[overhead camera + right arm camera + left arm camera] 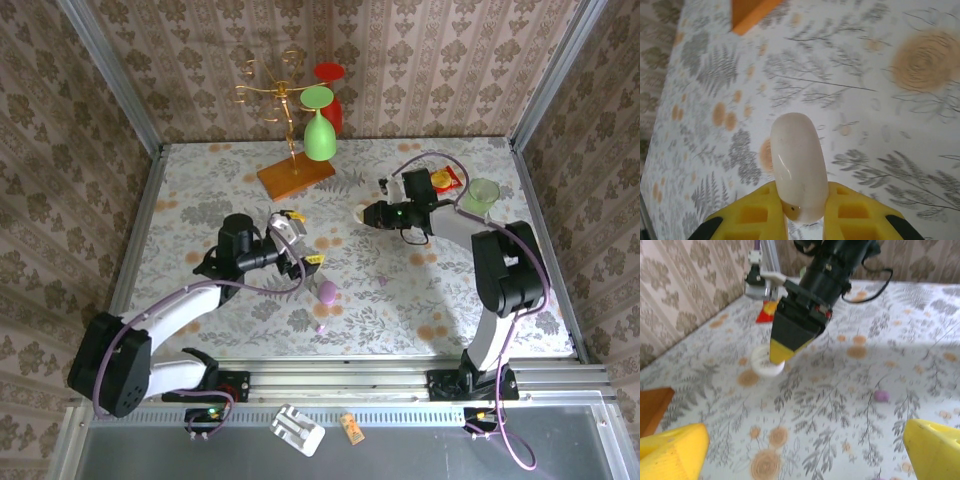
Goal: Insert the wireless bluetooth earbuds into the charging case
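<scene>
The lilac charging case [327, 292] lies on the floral tablecloth near the front middle. One tiny lilac earbud [383, 281] [881, 396] lies to its right, and another small pinkish bud [321, 326] just in front of it. My left gripper [303, 238] [805, 455] hovers open behind and left of the case, with nothing between its yellow fingers [675, 450]. My right gripper [365, 213] [805, 215] is shut on a small white round disc [794, 165] [767, 362], held on edge just above the cloth.
A wooden base [295, 175] [652, 407] [747, 12] with a gold stand carries a green glass [318, 130] and a red one [330, 90] at the back. A green cup [483, 195] and a red-yellow packet [445, 180] [767, 310] sit at back right. Patterned walls enclose the table.
</scene>
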Tool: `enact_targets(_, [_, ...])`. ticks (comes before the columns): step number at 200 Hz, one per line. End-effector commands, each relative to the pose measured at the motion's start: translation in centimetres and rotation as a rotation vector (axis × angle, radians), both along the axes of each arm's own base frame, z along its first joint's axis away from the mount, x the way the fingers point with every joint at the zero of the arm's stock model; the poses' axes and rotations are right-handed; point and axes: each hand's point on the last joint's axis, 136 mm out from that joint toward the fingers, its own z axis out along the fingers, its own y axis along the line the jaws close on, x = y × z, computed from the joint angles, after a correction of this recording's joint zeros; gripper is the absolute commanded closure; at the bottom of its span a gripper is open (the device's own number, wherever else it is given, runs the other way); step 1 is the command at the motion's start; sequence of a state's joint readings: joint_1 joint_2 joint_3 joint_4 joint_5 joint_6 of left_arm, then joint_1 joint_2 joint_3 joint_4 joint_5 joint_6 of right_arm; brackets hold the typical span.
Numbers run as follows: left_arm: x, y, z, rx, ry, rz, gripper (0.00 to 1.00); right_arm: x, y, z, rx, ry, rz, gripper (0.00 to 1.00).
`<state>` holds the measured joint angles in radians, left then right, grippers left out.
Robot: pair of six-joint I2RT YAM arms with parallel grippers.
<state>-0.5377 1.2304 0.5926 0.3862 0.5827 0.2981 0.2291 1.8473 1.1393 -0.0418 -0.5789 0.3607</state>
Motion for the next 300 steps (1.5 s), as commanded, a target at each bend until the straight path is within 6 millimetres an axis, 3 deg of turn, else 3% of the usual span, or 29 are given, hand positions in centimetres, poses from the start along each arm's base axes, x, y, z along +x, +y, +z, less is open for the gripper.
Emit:
enact_targets(1, [1.0, 0.1, -1.3, 0.068, -0.005, 0.033, 0.00, 2.8, -1.0, -0.6, 0.019, 0.039, -0.116, 0.85])
enact_targets(62, [2.7, 1.1, -2.3, 0.050, 0.079, 0.187, 0.00, 5.1, -3.1, -5.9, 0.014, 0.158, -0.200, 0.82])
enact_targets(89, [3.9, 2.3, -2.6, 0.022, 0.145, 0.330, 0.00, 4.9, -4.4, -6.0, -0.004, 0.141, -0.228, 0.69])
enact_targets(128, [5.1, 3.5, -3.3, 0.005, 0.280, 0.580, 0.00, 3.8, -7.0, -3.8, -0.028, 0.081, -0.294, 0.40])
enact_targets(164, [3.4, 3.9, -4.8, 0.070, 0.308, 0.738, 0.00, 1.6, -8.5, -1.2, -0.053, -0.005, -0.330, 0.28])
enact_targets(199, [-0.3, 1.6, -5.5, 0.083, 0.347, 0.731, 0.00, -0.2, -9.2, 1.0, -0.068, -0.107, -0.348, 0.16])
enact_targets(243, [-4.2, -1.7, -8.3, 0.153, 0.534, 0.681, 0.00, -0.9, -9.9, 1.4, -0.102, -0.144, -0.357, 0.14])
enact_targets(276, [-6.3, -2.5, -10.6, 0.251, 0.676, 0.675, 0.00, -0.6, -9.5, 1.4, -0.076, -0.146, -0.353, 0.15])
enact_targets(300, [-7.5, -3.0, -12.0, 0.341, 0.733, 0.669, 0.06, -0.6, -9.3, 1.1, -0.070, -0.128, -0.349, 0.16])
